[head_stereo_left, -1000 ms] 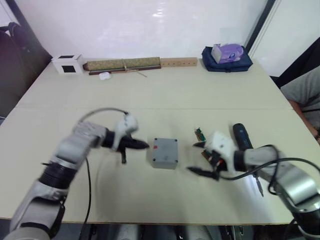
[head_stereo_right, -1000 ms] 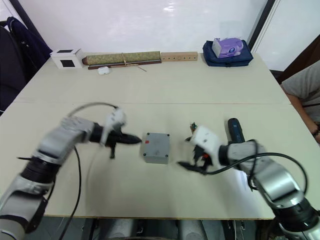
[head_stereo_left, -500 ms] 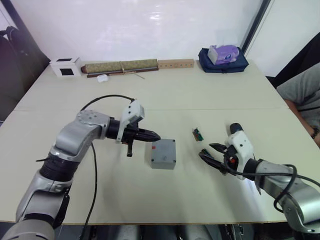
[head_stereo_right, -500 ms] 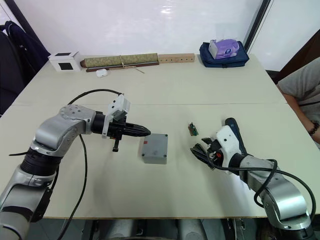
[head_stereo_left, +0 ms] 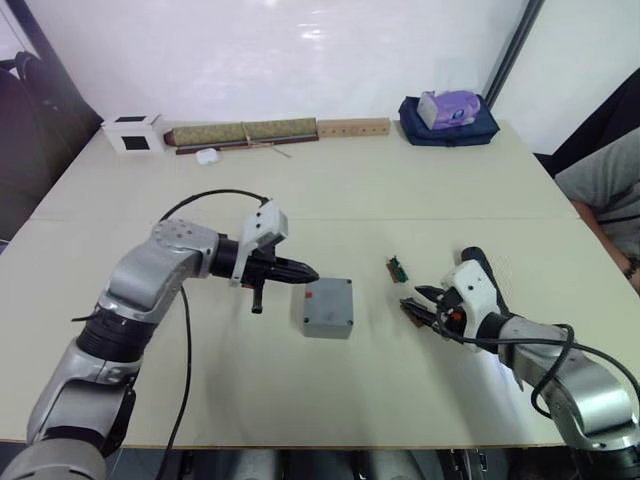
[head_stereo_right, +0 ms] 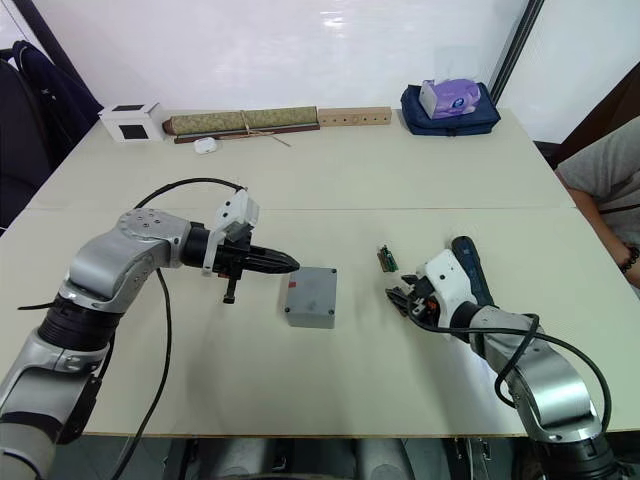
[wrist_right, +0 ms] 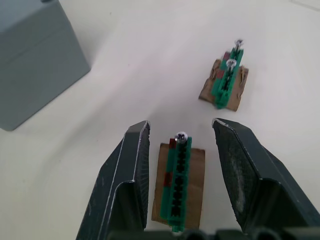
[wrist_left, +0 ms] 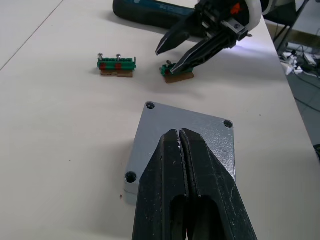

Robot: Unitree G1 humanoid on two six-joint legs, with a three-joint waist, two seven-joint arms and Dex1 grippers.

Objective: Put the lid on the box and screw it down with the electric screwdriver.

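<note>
Right wrist view: the right gripper [wrist_right: 181, 131], having just closed in, straddles a green strip [wrist_right: 178, 186] with jaws spread, while the left gripper [wrist_left: 181, 134], jaws pressed together, hovers over the lidded box [head_stereo_left: 328, 306] mid-surface, screwdriver [head_stereo_right: 470, 268] unused.

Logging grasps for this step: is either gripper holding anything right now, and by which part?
Nothing is held. The left gripper is shut and empty above the grey square box; the right gripper is open, straddling a small green screw strip.
</note>
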